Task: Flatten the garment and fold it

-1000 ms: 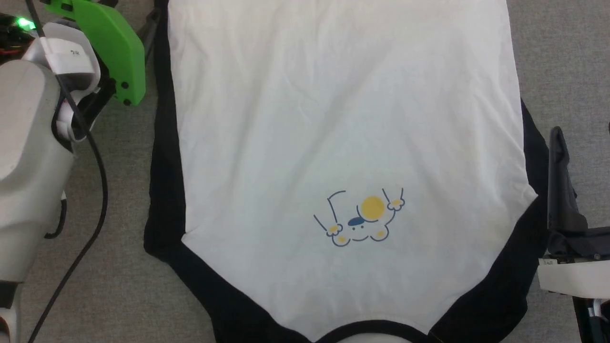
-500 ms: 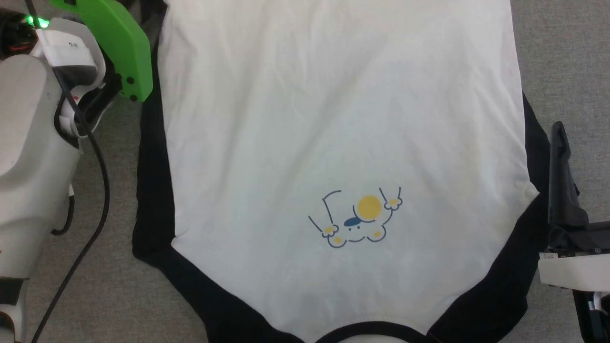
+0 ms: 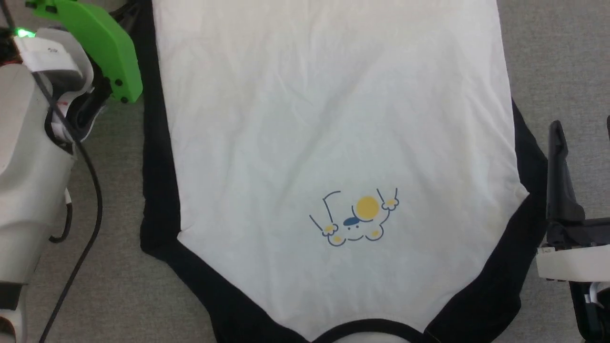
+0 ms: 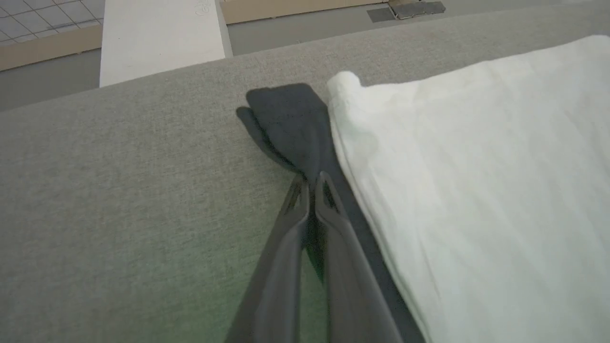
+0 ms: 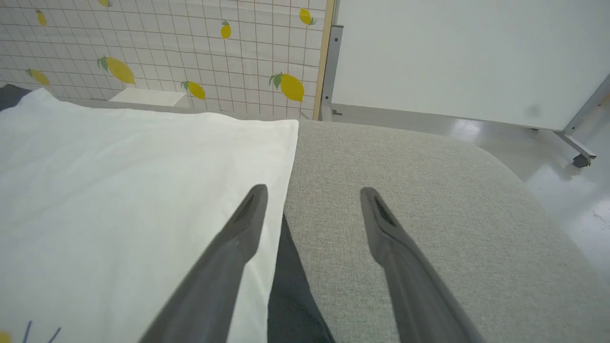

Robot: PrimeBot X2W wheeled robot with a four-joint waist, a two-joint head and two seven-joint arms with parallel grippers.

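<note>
Closed now: left gripper (image 4: 312, 183) was wide a second ago and its two fingers are pressed together. The garment (image 3: 333, 119) lies much as it did. It is spread flat, front up, on the grey surface (image 3: 109, 267): white body with light creases, black left sleeve (image 3: 155, 166) and black right sleeve (image 3: 505, 267) folded in along the sides, black collar (image 3: 367, 326) at the near edge, hem at the far end. The small blue-line print (image 3: 355, 219) with a yellow circle sits near the collar and reads upside down in the head view. In the left wrist view the left gripper sits at the far left of the garment. Its tips pinch the black sleeve just beside the white body's edge, and the fabric narrows and bunches toward the tips, with the cuff fanned out beyond. In the head view the left arm's green cover (image 3: 95, 43) is just left of that sleeve. The right gripper (image 5: 314, 200) is on the right side with its jaws spread wide and grips nothing. One finger is over the white edge, the other over bare grey surface, and a strip of black sleeve shows between them. I can't tell whether its fingers touch the cloth.
</note>
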